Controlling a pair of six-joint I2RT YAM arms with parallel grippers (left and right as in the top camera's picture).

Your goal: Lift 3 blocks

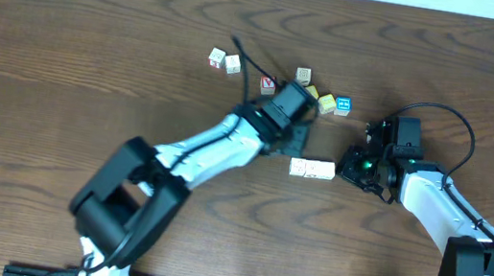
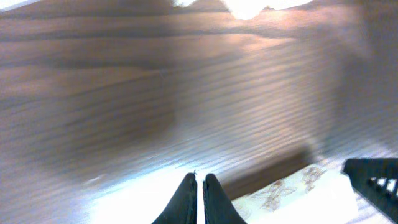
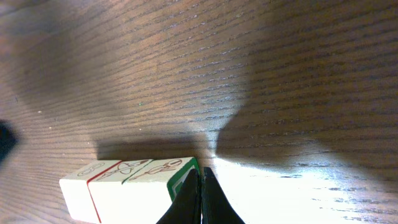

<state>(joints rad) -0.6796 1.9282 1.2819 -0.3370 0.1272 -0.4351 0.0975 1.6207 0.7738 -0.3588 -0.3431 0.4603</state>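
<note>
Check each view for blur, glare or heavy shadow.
Overhead: sharp except the motion-blurred left arm, evenly lit, blocks crisp. Left wrist: soft throughout, glare whitening the table at the bottom. Right wrist: grain sharp, heavy shadows, one bright patch beside the blocks.

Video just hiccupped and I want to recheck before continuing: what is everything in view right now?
whitish-cream cube blocks: three, cream, one touching row mid-table.
small white cubes: two, white, side by side, left of the cluster.
white cube with red mark: one, beside the left arm.
beige cube: one, tan, just beyond the left arm's tip.
yellow cube: at least one, beside the blue.
blue cube: one, cluster's right end.
brown wooden table: one, under everything.
left fingers: black, shut, near the row.
right fingers: black, shut, at the row's end.
</note>
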